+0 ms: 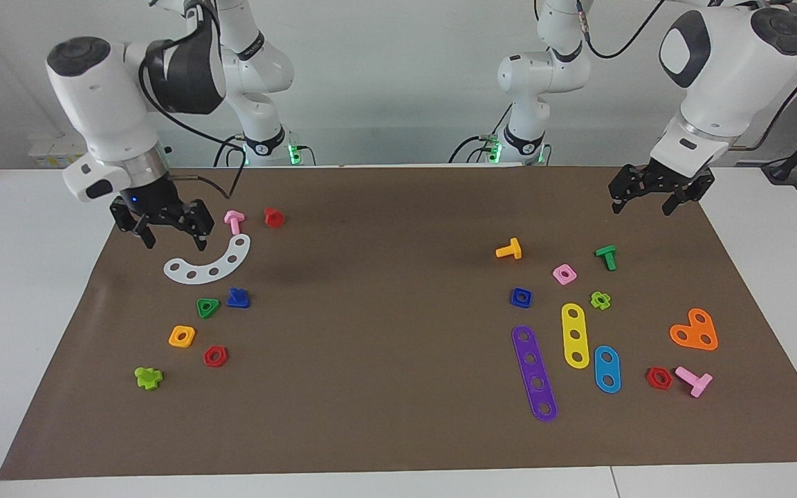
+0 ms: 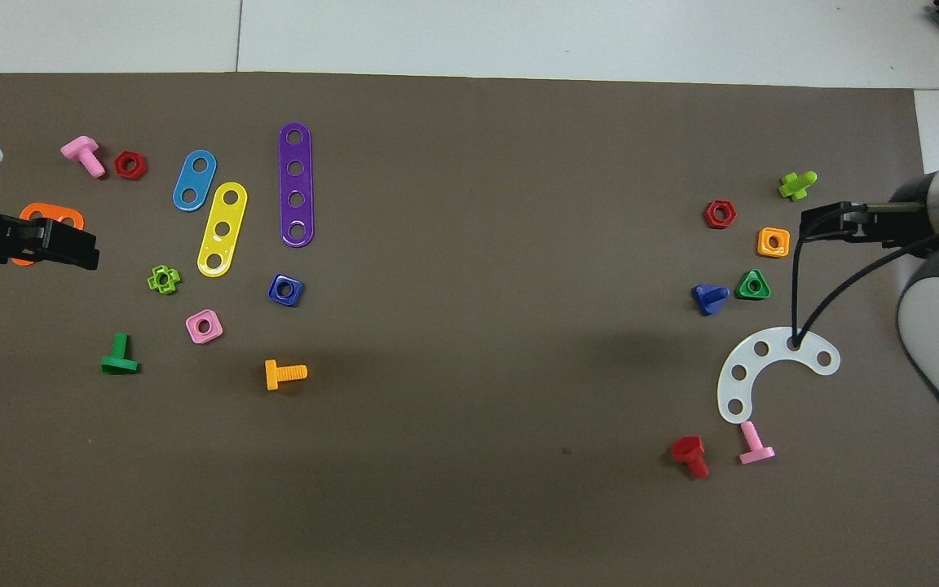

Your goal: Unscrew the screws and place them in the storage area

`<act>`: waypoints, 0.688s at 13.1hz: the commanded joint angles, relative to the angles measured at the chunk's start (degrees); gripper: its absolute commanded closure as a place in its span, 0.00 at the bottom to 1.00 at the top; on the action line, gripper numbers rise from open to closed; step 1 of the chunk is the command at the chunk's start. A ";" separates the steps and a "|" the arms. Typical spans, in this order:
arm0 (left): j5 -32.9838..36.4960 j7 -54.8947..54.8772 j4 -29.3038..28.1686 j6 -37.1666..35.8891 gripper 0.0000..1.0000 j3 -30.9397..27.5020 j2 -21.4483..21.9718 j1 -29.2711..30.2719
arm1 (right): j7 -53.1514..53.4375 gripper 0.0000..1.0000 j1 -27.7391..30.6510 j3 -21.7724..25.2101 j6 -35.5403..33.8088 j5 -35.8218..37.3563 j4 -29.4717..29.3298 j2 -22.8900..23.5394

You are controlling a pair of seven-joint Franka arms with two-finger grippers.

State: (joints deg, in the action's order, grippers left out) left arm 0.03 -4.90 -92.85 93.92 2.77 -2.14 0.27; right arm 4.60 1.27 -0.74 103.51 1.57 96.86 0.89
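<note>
Okay, your blue screw (image 1: pixel 238 298) lies loose on the brown mat (image 1: pixel 385 415), left of centre in the facing view, just beside the green triangular nut (image 1: pixel 207 307) and below the white curved strip (image 1: pixel 209 261); right gripper (image 1: pixel 171 232) hangs upper left over the mat's edge, fingers spread wide, holding nothing; left gripper (image 1: pixel 651 196) waits upper right, also wide open and empty.
</note>
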 commanded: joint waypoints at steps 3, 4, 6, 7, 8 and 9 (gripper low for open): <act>-1.61 0.07 -2.95 0.30 0.00 -0.58 2.41 -0.10 | -0.73 0.01 0.58 -0.58 -10.34 -0.25 -8.97 1.22; -1.61 0.15 -2.95 0.30 0.00 -0.58 2.41 -0.10 | -0.73 0.01 0.49 -0.58 -11.12 -0.34 -9.58 1.13; -1.52 0.24 -3.21 0.39 0.00 -0.58 2.41 -0.10 | -0.73 0.01 0.58 -0.93 -11.75 -0.43 -10.38 1.13; -1.52 0.50 -3.74 0.74 0.00 -0.58 2.58 -0.53 | -0.65 0.01 0.23 -1.02 -12.79 -0.34 -10.12 0.96; -1.52 0.59 -3.83 0.91 0.00 -0.58 2.67 -0.88 | -0.47 0.01 0.05 -1.11 -13.41 -0.34 -9.24 0.26; -1.52 0.59 -3.83 0.65 0.00 -0.58 2.67 -0.97 | -0.47 0.01 0.23 -1.11 -13.51 -0.34 -9.15 0.16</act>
State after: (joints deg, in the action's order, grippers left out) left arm -0.50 -4.90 -94.24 93.91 2.79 -1.58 0.20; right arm 4.60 1.07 -1.45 91.42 1.57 88.41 0.89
